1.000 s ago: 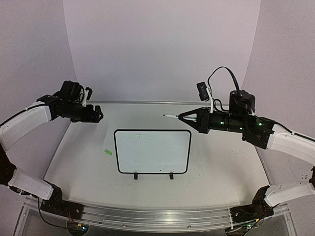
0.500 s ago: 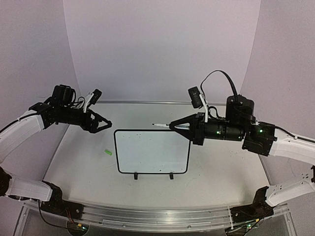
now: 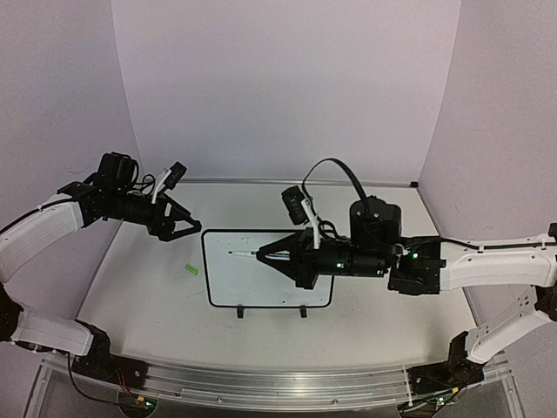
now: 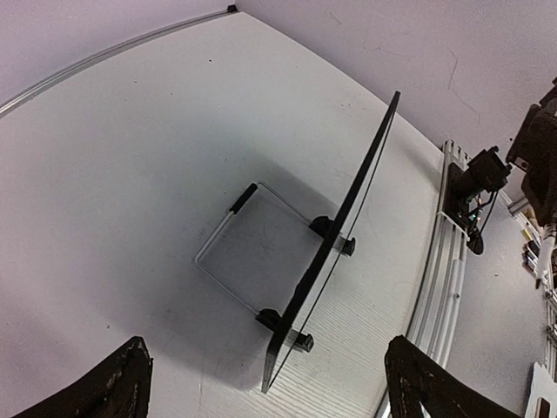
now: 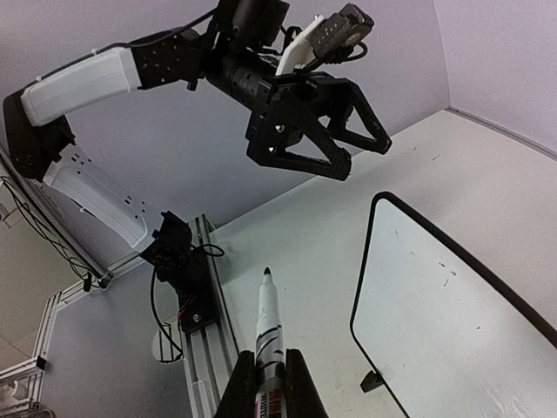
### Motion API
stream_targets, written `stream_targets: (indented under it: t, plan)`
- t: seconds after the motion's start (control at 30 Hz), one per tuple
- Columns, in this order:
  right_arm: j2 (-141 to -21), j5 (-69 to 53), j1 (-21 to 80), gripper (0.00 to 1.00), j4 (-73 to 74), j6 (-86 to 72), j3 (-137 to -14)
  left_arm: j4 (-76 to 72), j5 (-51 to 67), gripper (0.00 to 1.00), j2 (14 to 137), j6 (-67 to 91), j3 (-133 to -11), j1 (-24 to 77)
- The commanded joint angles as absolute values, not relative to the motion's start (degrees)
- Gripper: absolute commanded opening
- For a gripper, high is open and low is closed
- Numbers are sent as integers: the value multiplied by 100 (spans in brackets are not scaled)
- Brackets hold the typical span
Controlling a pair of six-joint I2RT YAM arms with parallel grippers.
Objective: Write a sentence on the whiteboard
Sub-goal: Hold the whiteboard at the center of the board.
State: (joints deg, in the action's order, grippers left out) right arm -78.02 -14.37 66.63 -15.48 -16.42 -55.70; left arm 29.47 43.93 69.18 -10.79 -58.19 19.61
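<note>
My right gripper [image 3: 265, 255] is closed tight on a marker [image 3: 244, 253]. The marker sticks straight out past the fingers, with its dark tip pointing to my left. From above, the tip sits in front of the upper left part of the whiteboard [image 3: 270, 283]. In the right wrist view there is a gap between the tip and the board's black border, so they are apart.

My left gripper [image 3: 184, 225] is wide open and holds nothing. It hangs in the air just beside the board's far left corner and touches nothing.

The whiteboard is in the middle of the table [image 3: 130, 296], between my two arms. It stands on two little black feet [image 3: 240, 311] on its near long edge. Its face is white with a few tiny dark specks. From the left wrist I see it almost edge-on, like a thin dark line.

A small green piece [image 3: 191, 270] lies on the table just left of the board. There is bare table on both sides of the board and in front of it, up to the metal rail [image 3: 261, 383] at the near edge.
</note>
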Motion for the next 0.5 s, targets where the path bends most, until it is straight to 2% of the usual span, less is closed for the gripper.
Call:
stream_targets:
  t: [0.0,0.13,0.23,0.47]
  plan:
    - [-8191,-1167,6837,0,-2048,-1582,-5719,2968,4646,93,6672,-1443,-5707,2005]
    - [-8615,-874,6908,0,-2067,-1584,-5884,3161,4866,91,6910,-1550,-5771,2040]
    - [-8934,-653,6909,0,-2074,-1631,-6052,3283,4651,86,7115,-1634,-5824,2240]
    - [-9415,-392,6902,0,-2092,-1663,-6391,3072,4337,64,7041,-1623,-5713,2416]
